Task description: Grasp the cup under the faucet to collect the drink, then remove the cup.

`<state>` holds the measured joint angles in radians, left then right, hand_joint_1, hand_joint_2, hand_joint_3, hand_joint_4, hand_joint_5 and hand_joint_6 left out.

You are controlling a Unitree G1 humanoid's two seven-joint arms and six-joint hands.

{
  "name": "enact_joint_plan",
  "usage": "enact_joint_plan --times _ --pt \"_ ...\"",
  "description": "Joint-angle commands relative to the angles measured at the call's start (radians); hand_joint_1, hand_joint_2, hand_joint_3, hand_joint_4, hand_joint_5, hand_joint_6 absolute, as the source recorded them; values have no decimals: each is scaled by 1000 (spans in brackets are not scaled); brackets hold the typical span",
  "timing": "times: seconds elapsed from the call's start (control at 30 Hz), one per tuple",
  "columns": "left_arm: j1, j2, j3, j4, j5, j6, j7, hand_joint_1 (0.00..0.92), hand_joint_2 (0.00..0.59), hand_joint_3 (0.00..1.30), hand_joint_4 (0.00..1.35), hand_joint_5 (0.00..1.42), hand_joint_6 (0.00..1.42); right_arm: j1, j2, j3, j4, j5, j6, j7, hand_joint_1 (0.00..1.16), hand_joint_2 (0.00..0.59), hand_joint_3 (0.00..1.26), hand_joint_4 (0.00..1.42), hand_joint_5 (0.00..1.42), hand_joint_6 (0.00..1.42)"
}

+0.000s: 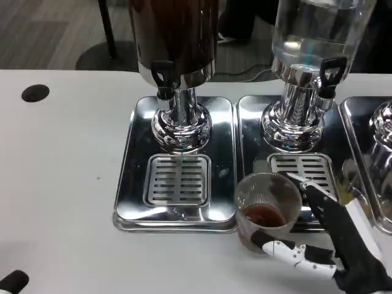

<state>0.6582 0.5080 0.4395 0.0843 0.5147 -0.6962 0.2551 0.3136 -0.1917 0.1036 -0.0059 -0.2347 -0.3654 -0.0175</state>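
Observation:
A clear plastic cup (267, 208) with a little brown drink at its bottom stands at the front edge between the two steel trays, below and right of the dark-drink dispenser's faucet (163, 78). My right hand (334, 236) wraps it from the right: one finger runs across its near side, another reaches along its far rim. The dark dispenser (177, 37) stands on the left tray (177, 165), whose drip grate (177, 179) is bare. A fingertip of my left hand (13, 282) peeks in at the bottom left corner.
A clear-liquid dispenser (312, 37) with its own black tap (331, 73) stands on the middle tray (254, 116). A third tray and chrome base (383, 131) sit at the right edge. A black round hole (35, 92) marks the table at the far left.

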Motion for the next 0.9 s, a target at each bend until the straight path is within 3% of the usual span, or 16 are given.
enact_joint_plan --times 0.03,0.9 --pt "-6 9 -10 -12 -1 12 -15 0 45 0 0 0 0 14 1 -19 -7 31 -73 -1 854 227 374 346 289 141" --pt "-24 12 -22 -10 0 23 -17 0 45 0 0 0 0 128 13 -43 -23 58 -171 10 858 228 388 361 300 143"
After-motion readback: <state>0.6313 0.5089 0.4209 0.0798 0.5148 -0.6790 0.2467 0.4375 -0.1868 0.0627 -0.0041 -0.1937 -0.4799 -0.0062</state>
